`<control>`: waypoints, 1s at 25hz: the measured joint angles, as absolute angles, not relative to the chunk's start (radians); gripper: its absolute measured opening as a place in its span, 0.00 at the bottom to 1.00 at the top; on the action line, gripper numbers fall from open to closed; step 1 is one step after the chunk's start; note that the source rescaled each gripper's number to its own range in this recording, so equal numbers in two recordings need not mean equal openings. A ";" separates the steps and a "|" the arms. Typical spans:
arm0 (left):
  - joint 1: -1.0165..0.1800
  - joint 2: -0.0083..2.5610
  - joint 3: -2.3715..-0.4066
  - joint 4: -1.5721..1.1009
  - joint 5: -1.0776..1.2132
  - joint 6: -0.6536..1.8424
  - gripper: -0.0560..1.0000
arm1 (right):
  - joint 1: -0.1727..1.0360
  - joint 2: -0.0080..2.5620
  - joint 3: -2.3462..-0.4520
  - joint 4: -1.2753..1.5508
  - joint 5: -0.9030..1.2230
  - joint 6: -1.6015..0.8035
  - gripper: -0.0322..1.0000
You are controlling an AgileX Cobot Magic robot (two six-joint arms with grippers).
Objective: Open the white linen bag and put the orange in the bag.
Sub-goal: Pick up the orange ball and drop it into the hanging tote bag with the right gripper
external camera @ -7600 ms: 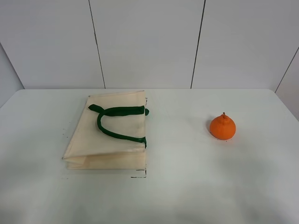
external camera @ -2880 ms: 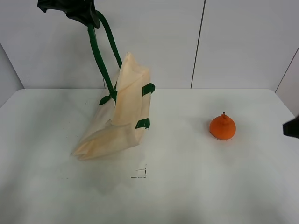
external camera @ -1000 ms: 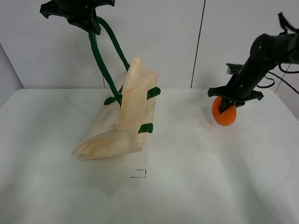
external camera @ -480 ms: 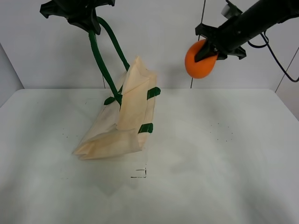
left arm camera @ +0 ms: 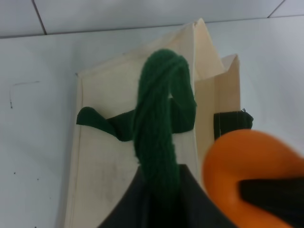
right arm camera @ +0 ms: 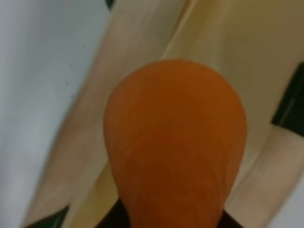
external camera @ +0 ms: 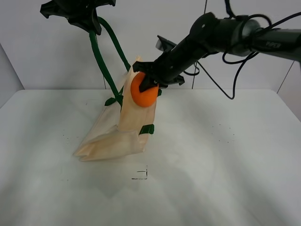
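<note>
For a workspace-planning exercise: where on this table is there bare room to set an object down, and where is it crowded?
Bare table lies right of the white linen bag, out to the right edge, and along the front edge. Crowded: above the bag, where the right gripper holds the orange beside the green handles hung from the left gripper.

Ext cam high over table (external camera: 225, 160), wrist cams close, sharing bag (external camera: 129, 125), orange (external camera: 143, 94)

Left gripper (external camera: 92, 24) and right gripper (external camera: 148, 81) aloft, clenched
</note>
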State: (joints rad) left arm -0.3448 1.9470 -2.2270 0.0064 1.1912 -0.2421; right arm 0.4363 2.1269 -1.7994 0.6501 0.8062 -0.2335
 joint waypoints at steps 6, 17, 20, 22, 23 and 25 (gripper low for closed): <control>-0.345 1.947 -2.227 0.006 1.191 -0.242 0.05 | 0.447 2.208 -1.799 0.678 0.759 -0.232 0.04; -0.345 1.947 -2.227 0.006 1.191 -0.241 0.05 | 0.447 2.226 -1.799 0.802 0.712 -0.316 0.04; -0.345 1.947 -2.227 0.006 1.191 -0.241 0.05 | 0.447 2.226 -1.799 0.803 0.709 -0.316 0.25; -0.345 1.947 -2.227 0.006 1.191 -0.241 0.05 | 0.447 2.226 -1.799 0.804 0.709 -0.316 0.45; -0.345 1.947 -2.227 0.006 1.191 -0.241 0.05 | 0.447 2.226 -1.799 0.804 0.709 -0.317 0.66; -0.345 1.947 -2.227 0.006 1.191 -0.241 0.05 | 0.447 2.226 -1.807 0.784 0.706 -0.331 0.93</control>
